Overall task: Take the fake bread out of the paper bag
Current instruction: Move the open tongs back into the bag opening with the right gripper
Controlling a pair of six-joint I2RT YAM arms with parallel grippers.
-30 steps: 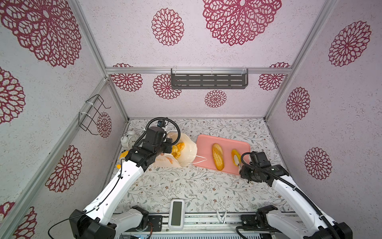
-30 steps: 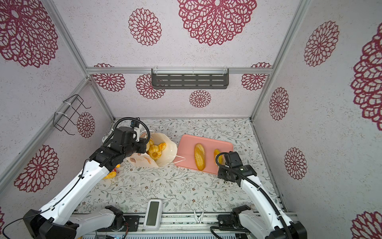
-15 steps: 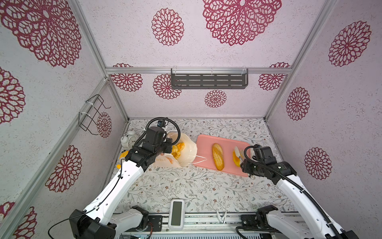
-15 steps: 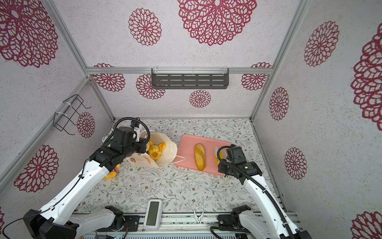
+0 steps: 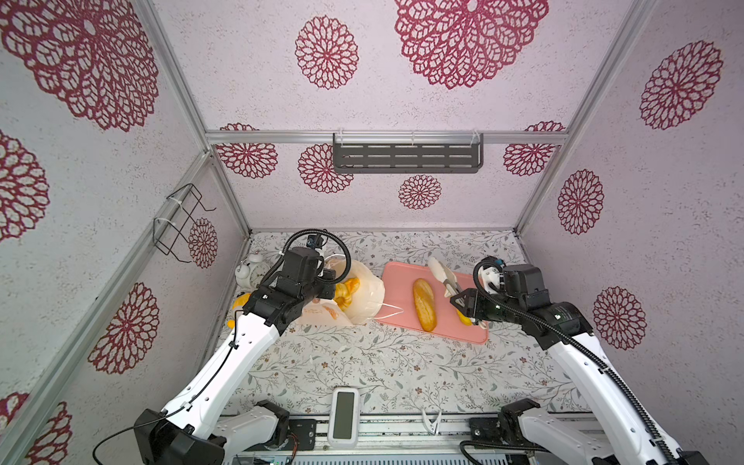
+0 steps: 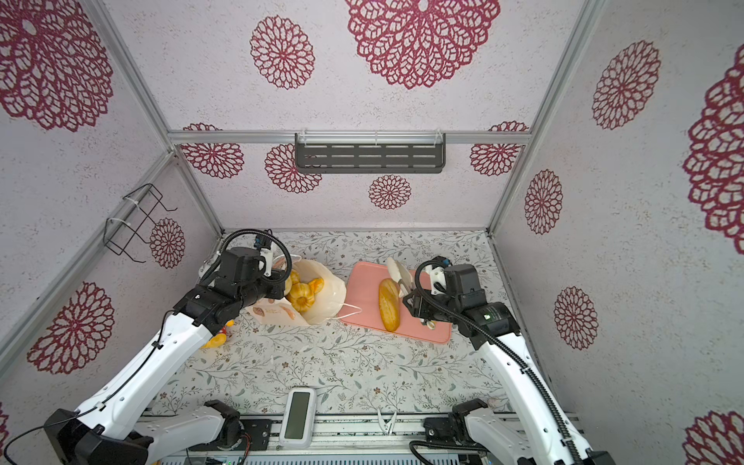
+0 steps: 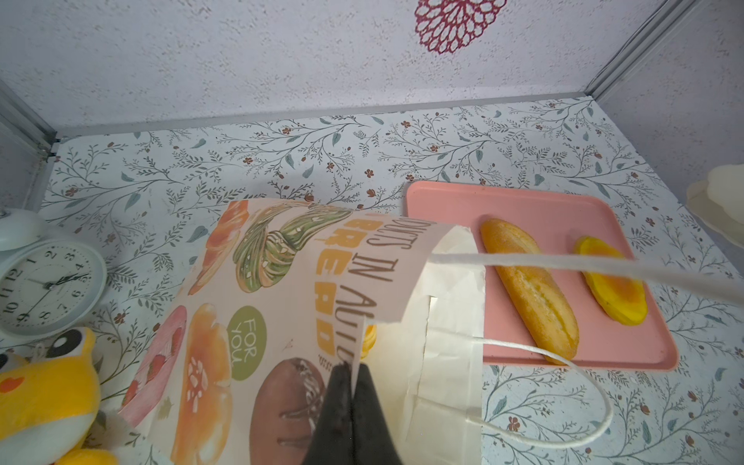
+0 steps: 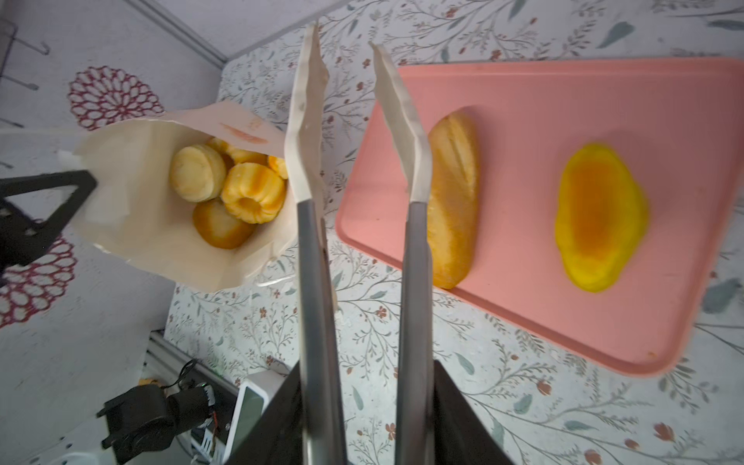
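Lifted off the pink tray (image 8: 523, 306) since a second ago: right end effector (image 8: 362, 418), clamped on tongs (image 8: 313, 241), tips apart, empty. Pinched shut on the paper bag (image 7: 282, 282) rim: left end effector (image 7: 352, 402). Inside it, fake bread (image 8: 251, 193), left of the tongs' axis.

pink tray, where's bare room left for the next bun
On the pink tray, the strip along its back-wall edge and the lane between the baguette and the flat yellow bread are bare. The table in front of tray and paper bag is open. Crowded: the left corner, with clock and plush toy.
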